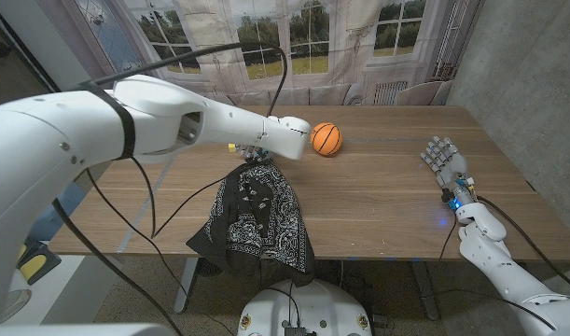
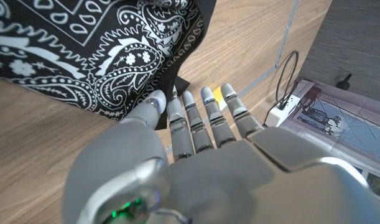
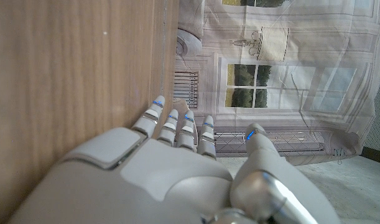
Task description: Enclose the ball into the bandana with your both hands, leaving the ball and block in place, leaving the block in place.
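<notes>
An orange ball (image 1: 326, 138) sits at the far middle of the wooden table (image 1: 387, 201). A black bandana (image 1: 257, 217) with white paisley print spreads from beside the ball toward me and hangs over the front edge. My left hand (image 1: 283, 137) is just left of the ball, half open at the bandana's far corner (image 2: 175, 84), the fingers held straight. A small yellow block (image 2: 217, 94) peeks out behind the left hand's fingers (image 2: 209, 118). My right hand (image 1: 443, 157) stands at the table's right side, holding nothing, fingers apart.
A white power strip (image 2: 280, 112) with a cable lies at the table's far left corner. Bare wood stretches between the ball and my right hand. A curtain printed with windows (image 1: 294, 37) hangs behind the table.
</notes>
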Motion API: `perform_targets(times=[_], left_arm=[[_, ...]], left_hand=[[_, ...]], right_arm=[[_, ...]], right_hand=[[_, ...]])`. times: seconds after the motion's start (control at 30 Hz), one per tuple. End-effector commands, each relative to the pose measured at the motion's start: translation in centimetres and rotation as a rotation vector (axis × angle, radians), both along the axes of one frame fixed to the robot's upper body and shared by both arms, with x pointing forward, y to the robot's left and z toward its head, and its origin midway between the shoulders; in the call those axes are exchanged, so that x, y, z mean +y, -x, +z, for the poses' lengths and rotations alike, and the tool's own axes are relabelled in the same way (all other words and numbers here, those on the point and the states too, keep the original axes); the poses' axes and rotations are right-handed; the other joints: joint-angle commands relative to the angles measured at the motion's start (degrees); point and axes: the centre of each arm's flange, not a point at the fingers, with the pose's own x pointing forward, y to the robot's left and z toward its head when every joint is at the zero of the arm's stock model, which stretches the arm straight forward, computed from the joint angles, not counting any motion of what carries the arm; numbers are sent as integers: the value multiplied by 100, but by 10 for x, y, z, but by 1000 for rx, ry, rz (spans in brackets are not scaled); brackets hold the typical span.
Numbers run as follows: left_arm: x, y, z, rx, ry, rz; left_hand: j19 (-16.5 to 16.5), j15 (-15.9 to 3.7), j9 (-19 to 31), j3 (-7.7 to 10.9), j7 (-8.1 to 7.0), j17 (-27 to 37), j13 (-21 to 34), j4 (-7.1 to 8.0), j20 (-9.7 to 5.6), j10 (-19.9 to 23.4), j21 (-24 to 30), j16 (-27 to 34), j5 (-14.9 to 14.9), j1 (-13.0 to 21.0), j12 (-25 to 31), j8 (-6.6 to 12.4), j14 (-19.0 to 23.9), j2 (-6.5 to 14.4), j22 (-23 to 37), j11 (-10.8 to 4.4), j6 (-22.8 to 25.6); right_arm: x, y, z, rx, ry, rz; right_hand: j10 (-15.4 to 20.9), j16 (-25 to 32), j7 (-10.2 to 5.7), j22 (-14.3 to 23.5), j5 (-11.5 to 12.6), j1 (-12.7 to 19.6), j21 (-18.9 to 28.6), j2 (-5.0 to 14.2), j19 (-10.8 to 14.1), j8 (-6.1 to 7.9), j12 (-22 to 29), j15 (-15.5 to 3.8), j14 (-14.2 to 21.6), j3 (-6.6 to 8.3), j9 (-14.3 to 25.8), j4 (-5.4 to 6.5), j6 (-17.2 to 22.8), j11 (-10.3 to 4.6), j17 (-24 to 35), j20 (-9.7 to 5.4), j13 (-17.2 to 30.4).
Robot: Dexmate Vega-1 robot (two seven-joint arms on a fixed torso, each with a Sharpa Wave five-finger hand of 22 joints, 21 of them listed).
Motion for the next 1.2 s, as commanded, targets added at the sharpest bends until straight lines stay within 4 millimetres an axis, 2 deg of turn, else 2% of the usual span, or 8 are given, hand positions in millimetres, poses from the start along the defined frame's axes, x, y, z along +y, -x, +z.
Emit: perform_targets(times=[0.03,0.2,0.23,0.33,0.63,0.77,1.2], left_arm=[[-5,7,8,-205,-52,-48],[-3,23,23,-376,2,-122],[-2,28,26,-453,36,-149],[-6,42,33,-617,-16,-194],[5,74,61,-975,259,-436],[8,77,69,-979,335,-509],[8,112,110,-1165,454,-725]], left_hand=[[55,-345,146,100,-9,109,55,159,15,82,71,53,19,205,51,131,52,152,26,-31,-71],[58,-351,207,140,-20,131,71,244,16,77,95,30,12,203,55,178,35,145,29,-37,-139],[55,-353,216,146,-15,133,73,254,24,75,97,28,11,203,55,194,38,143,29,-39,-126],[59,-347,263,180,24,138,85,275,32,112,115,27,9,217,73,261,87,116,30,-35,-108],[-9,-412,400,267,30,72,111,245,73,277,133,-62,23,247,143,491,161,5,27,-124,47],[-23,-396,447,292,48,42,116,233,101,318,141,-105,28,249,158,562,162,-20,24,-132,83],[-84,-397,562,346,90,-13,128,195,141,405,150,-189,48,272,183,706,162,-50,18,-157,99]], right_arm=[[-1,-3,-2,2,-18,-4],[-2,2,0,-6,-25,-18],[-3,4,0,-11,-23,-21],[-3,9,3,-20,-22,-27],[-3,23,10,-48,-20,-47],[-3,27,10,-52,-24,-55],[0,39,12,-85,-31,-54]], right_hand=[[51,17,12,23,33,-46,23,8,42,8,7,13,54,11,14,51,51,23,17,2,16],[57,14,24,23,33,-54,22,10,46,14,4,10,58,12,14,58,75,32,18,3,16],[60,14,23,23,33,-54,22,11,44,14,4,7,58,12,14,58,76,31,18,5,17],[62,12,30,23,34,-55,21,12,47,16,2,17,59,14,14,60,85,34,18,4,17],[85,4,40,24,37,-47,22,16,60,24,0,12,68,24,15,57,124,50,15,9,18],[89,3,46,24,38,-44,22,16,63,25,-2,9,74,26,15,56,133,53,14,7,18],[132,-7,49,24,39,-41,21,9,75,25,0,3,87,32,15,53,164,56,12,10,19]])
